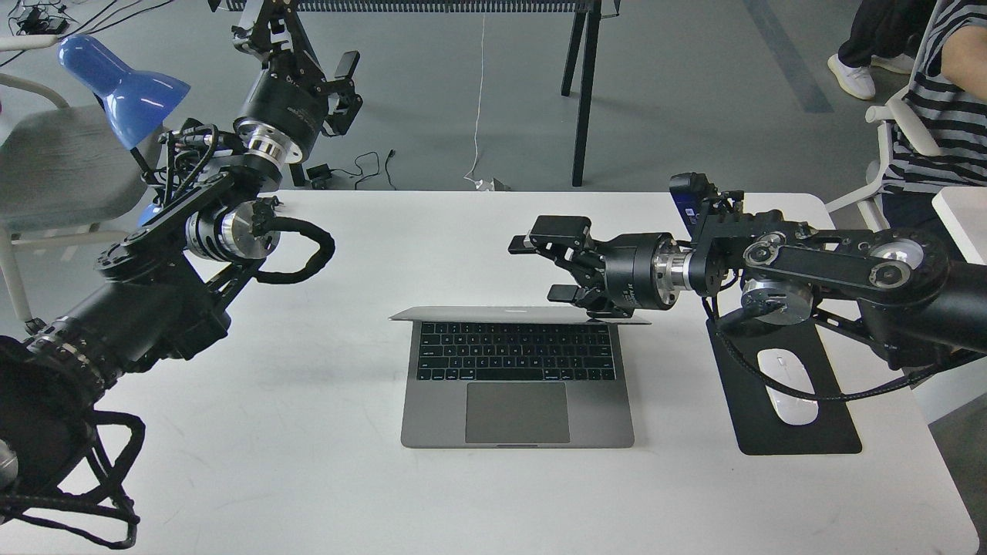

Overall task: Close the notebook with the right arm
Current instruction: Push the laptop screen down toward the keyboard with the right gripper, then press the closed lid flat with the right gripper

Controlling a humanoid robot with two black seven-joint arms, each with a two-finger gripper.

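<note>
White table (pixel 324 462) holds the notebook (pixel 517 385); right hand (pixel 549 262), fingers spread and empty, seemingly just above its lid edge.

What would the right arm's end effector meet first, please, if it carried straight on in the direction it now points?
The right end effector points left and down across the table, open, just above the notebook lid's rear edge. The notebook lid appears to stand first in that line, though depth is hard to judge.

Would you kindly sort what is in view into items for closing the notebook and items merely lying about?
For the job:
slim grey metal notebook
right gripper, jaws open

Lying about:
white computer mouse
black mouse pad
blue desk lamp
left gripper
</note>
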